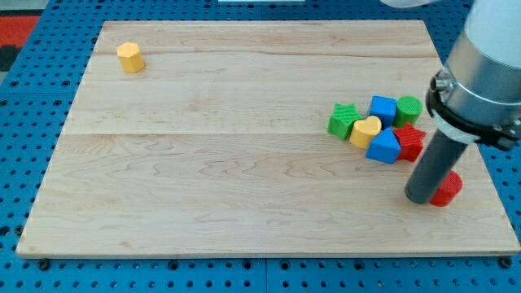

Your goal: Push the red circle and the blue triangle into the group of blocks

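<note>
My tip [423, 198], the blunt lower end of a dark rod that stands in for a pincer, rests on the wooden counter [244, 163] near the view's lower right. There are no jaws to open or close, so it grips nothing; it can only shove.

Touching my tip on the side toward the view's right is the red circle [447, 188], a low round block partly hidden behind the rod. It sits apart from the cluster, toward the view's bottom.

Just above my tip, toward the view's top, lies the group of blocks. Nearest is a red star-like block [411, 142]. Beside it, toward the view's left, is the blue triangle [383, 148], which already appears to touch its neighbours. Further on are a yellow heart [365, 130], a green star-like block [343, 120], a blue cube [383, 108] and a green round block [409, 109].

Far away, at the view's upper left, a yellow block [129, 57] sits alone.

The step in hand seems to be bringing the red circle in; the triangle looks done. My tip is on the wrong side for that. The next move likely calls for rounding the circle to its lower side, then pushing toward the view's top without letting it slip sideways.
</note>
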